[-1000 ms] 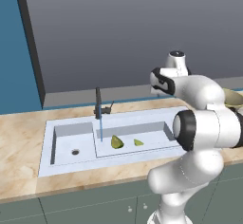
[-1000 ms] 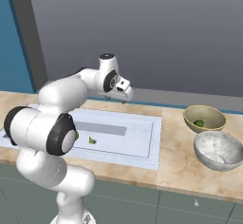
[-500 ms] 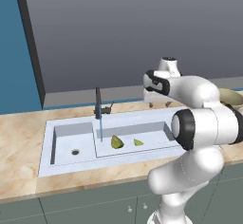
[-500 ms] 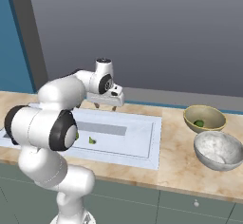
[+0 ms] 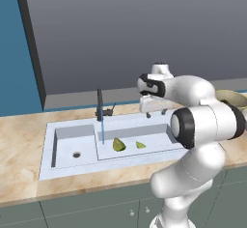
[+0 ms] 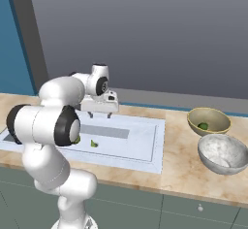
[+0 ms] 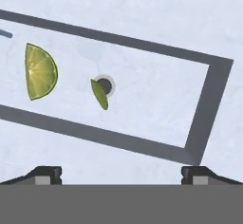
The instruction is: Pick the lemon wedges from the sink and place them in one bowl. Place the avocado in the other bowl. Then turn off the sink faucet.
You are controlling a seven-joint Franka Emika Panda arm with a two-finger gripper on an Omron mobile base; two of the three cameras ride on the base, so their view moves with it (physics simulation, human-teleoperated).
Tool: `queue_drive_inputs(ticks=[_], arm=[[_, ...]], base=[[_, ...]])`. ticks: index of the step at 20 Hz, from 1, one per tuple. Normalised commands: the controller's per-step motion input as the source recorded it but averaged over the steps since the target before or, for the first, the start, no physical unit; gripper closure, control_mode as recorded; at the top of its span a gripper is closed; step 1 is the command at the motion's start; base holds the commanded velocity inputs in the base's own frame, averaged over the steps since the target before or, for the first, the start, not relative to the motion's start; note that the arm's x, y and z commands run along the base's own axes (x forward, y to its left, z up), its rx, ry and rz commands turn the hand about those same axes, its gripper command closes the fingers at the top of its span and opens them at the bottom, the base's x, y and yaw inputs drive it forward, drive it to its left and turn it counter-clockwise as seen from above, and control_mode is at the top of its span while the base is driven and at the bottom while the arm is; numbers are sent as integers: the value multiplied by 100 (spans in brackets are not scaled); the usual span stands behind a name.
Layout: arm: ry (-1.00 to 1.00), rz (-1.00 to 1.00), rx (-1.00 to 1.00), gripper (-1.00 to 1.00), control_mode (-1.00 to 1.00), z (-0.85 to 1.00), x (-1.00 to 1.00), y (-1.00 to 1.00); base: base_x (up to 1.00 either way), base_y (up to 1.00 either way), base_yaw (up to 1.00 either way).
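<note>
The larger lemon wedge (image 5: 118,145) (image 7: 40,71) and the small pale wedge (image 5: 140,145) (image 6: 94,144) (image 7: 99,94) lie in the longer basin of the sink (image 5: 87,167) (image 6: 140,140) (image 7: 156,95), the small one beside the drain (image 7: 105,86). My gripper (image 5: 155,114) (image 6: 99,115) (image 7: 121,174) hangs open above that basin, nothing between its fingertips (image 7: 47,173). The avocado (image 6: 203,125) rests in the olive bowl (image 6: 209,109). The dark faucet (image 5: 100,105) stands behind the basins with a blue stream of water (image 5: 102,134) falling from it.
A grey bowl (image 6: 223,150) sits on the counter right of the sink, in front of the olive bowl, whose edge also shows behind my arm (image 5: 231,96). A dark wall rises behind the counter. The small square basin (image 5: 72,142) is at the left.
My hand has shifted a little left and come down over the sink's longer basin. The wedges and the avocado have not moved.
</note>
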Motion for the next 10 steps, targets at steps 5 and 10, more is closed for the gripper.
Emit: queue_drive_inputs(ticks=[5, 10], arm=[[-2, 18, 0, -100, -100, -49, 0, 24], [-1, 17, 0, -100, -100, -43, 0, 19]], base=[[0, 0, 0], [0, 0, 0]])
